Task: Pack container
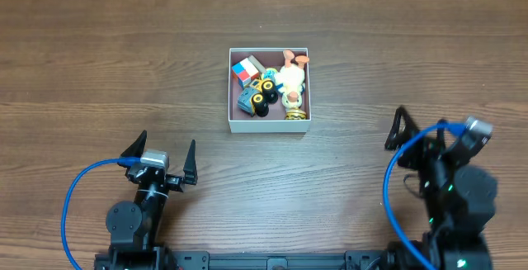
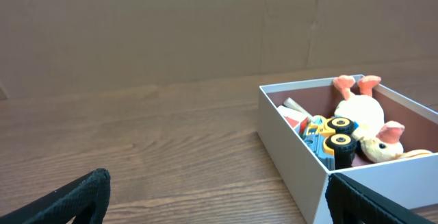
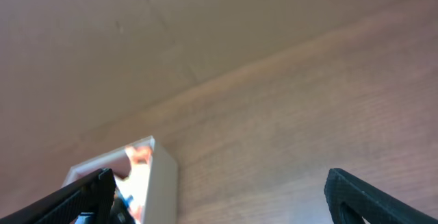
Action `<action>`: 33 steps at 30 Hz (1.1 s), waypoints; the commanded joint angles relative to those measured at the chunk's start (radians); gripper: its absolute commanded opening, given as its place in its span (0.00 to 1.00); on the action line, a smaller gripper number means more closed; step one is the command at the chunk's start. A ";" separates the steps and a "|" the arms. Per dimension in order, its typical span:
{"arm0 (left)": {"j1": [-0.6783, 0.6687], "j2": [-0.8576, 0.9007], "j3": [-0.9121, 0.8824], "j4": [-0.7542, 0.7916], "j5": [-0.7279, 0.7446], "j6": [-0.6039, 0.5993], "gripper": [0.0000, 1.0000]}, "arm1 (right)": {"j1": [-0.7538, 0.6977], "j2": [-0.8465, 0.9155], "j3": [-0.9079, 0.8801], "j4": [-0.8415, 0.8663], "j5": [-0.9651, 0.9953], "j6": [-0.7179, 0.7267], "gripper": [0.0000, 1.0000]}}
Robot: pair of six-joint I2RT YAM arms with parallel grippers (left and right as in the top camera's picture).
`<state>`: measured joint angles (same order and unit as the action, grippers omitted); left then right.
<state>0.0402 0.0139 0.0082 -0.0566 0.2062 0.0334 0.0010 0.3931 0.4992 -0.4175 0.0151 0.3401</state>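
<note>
The container (image 1: 268, 125) is found mid-worktop (image 1: 99, 63), well ahead of both arms, with the toys (image 1: 266, 87) lying inside (none is seen outside). The left jaws and right jaws are spread wide, empty. Packing is judged finished; the walls should not be nudged.
</note>
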 commanded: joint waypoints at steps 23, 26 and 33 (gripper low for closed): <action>0.006 -0.005 -0.003 0.002 0.000 0.015 1.00 | 0.003 -0.381 -0.452 0.301 -0.059 -0.263 1.00; 0.006 -0.005 -0.003 0.002 0.000 0.015 1.00 | 0.003 -0.390 -0.480 0.312 -0.063 -0.262 1.00; 0.006 -0.005 -0.003 0.002 0.000 0.015 1.00 | 0.003 -0.390 -0.486 0.328 -0.068 -0.263 1.00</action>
<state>0.0402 0.0139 0.0082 -0.0563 0.2058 0.0334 0.0010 0.0147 0.0219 -0.1009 -0.0452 0.0929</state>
